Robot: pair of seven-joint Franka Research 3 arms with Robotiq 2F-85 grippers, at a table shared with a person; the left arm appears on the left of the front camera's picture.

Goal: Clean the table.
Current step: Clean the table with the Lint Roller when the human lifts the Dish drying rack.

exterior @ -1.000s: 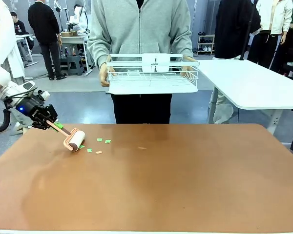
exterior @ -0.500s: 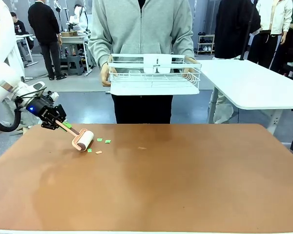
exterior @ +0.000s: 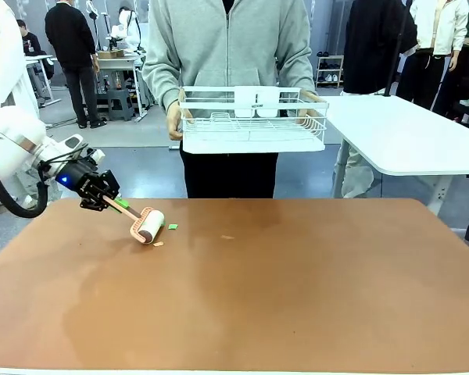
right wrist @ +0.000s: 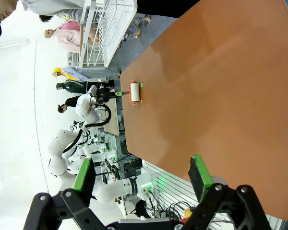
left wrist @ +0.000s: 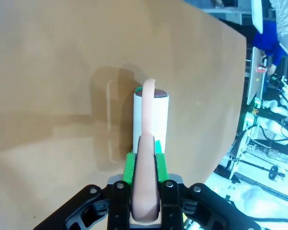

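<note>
Several scraps (exterior: 172,226) lie unswept beside the roller (exterior: 150,224) on the counter (exterior: 297,297) in front of the person (exterior: 228,47), most of it bare, left gripper (exterior: 109,201) clamped shut on the roller's handle (left wrist: 145,191), right gripper (right wrist: 141,170) open, empty.

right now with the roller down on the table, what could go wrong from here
The left tool grips the lint roller by its thin handle, so pressing down might twist it in the grip.
The roller sits near the far edge of the table, so the green scrap and orange scrap beside it could be flicked off rather than picked up.
</note>
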